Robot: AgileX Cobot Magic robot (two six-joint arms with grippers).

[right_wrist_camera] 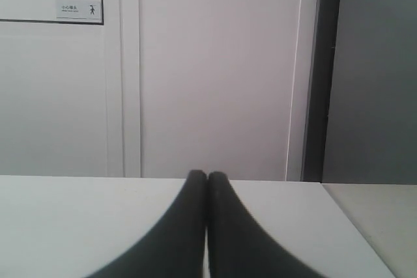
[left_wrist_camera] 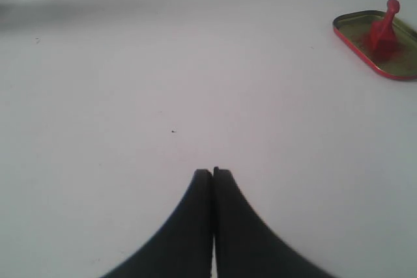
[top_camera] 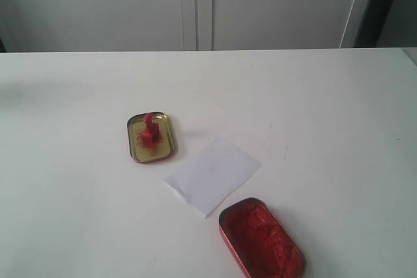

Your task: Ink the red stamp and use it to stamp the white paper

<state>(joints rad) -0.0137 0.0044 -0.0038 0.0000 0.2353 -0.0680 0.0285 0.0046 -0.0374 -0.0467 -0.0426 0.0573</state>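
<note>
We see a wide white surface (top_camera: 326,96) with pale cabinet doors (top_camera: 195,4) behind it. Our left hand (left_wrist_camera: 213,172) hangs over a bare part of the surface, its two dark fingers (left_wrist_camera: 192,226) pressed flat together with nothing between them. Our right hand (right_wrist_camera: 207,175) is the same, fingers closed tight on nothing, and it faces the cabinet doors across the surface.

At the near edge lies a large oblong tin of red ink paste (top_camera: 262,239), open. Just beside it, towards the middle, the white paper (top_camera: 212,175) lies flat and skewed, between that tin and a smaller gold tin (top_camera: 164,146). The paper touches neither tin as far as we can tell.

The red stamp (top_camera: 149,132) stands in the gold tin, base down on a red smudge and knob up, well apart from our left hand.
</note>
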